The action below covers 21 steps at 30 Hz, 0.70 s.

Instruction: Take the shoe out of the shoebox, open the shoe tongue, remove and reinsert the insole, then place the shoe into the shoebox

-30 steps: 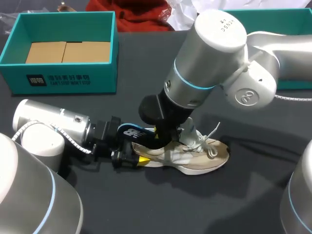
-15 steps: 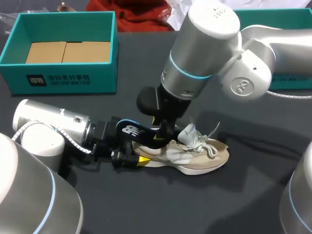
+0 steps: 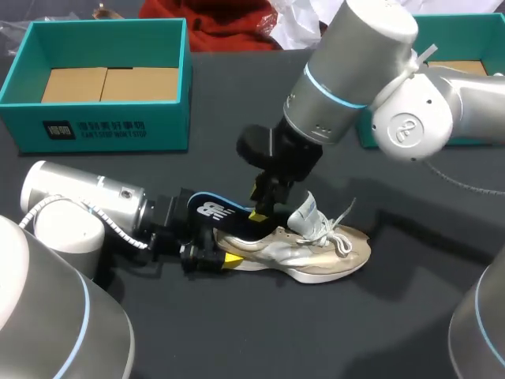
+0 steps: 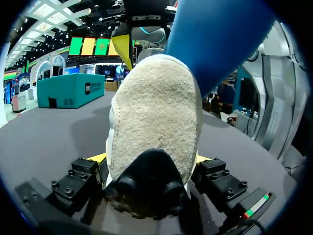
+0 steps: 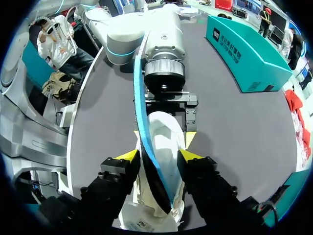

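A beige shoe [image 3: 316,251] with white laces lies on its sole on the black table. My left gripper [image 3: 211,257] is shut on its heel; the left wrist view shows the heel [image 4: 156,112] filling the space between the two fingers of that gripper [image 4: 150,159]. A dark blue insole [image 3: 215,212] sticks up out of the shoe, its heel end raised over the left gripper. My right gripper [image 3: 264,209] hangs just above the shoe's opening. In the right wrist view its fingers stand open [image 5: 160,155], with the insole's blue edge [image 5: 142,107] and the shoe [image 5: 164,142] between them.
A teal shoebox [image 3: 102,130] with cardboard inside stands at the back left. A second teal box [image 3: 465,31] sits at the back right behind my right arm. Red cloth [image 3: 213,24] and white paper [image 3: 292,24] lie along the far edge.
My right gripper has opened, let go of the insole, and shifted slightly. The insole now stands further out of the shoe. The left arm has kept still.
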Each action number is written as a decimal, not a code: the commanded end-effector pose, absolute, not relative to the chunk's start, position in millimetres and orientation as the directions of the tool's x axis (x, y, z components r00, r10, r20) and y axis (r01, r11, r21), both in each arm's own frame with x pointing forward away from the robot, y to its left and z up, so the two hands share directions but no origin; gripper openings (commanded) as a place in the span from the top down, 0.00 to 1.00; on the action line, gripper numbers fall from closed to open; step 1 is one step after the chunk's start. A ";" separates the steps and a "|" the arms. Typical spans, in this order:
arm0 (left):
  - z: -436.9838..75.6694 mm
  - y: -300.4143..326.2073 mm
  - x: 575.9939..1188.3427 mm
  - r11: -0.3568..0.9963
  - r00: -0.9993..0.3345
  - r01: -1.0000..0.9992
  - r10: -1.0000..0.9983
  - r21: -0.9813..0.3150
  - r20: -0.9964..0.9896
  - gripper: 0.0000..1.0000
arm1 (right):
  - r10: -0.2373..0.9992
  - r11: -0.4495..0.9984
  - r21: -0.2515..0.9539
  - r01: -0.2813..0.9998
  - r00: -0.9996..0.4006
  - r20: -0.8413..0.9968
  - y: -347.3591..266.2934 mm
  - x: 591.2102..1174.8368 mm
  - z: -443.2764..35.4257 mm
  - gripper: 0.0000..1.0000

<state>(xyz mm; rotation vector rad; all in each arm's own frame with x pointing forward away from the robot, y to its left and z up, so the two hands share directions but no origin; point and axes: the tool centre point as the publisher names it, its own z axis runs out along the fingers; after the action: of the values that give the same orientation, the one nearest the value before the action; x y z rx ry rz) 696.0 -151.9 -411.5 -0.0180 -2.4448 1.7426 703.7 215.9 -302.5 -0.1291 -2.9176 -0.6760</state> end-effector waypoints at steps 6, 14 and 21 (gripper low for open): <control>-415.8 -153.2 696.2 0.331 -0.990 -0.071 0.090 -0.941 0.106 1.00 | 0.064 0.846 0.509 0.157 -0.978 0.196 222.1 695.3 -310.6 0.44; -415.8 -153.2 696.2 0.331 -0.990 -0.071 0.090 -0.941 0.106 1.00 | 0.074 0.797 0.568 0.205 -0.967 0.245 227.0 696.7 -318.4 0.53; -415.8 -153.2 696.2 0.331 -0.990 -0.071 0.090 -0.941 0.106 1.00 | 0.088 0.770 0.590 0.241 -0.957 0.277 231.4 694.6 -322.6 0.54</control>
<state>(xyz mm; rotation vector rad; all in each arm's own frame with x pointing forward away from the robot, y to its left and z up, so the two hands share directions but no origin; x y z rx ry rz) 696.0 -151.9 -411.5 -0.0180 -2.4448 1.7425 696.0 230.1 -316.9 -0.2530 -2.7433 -0.9225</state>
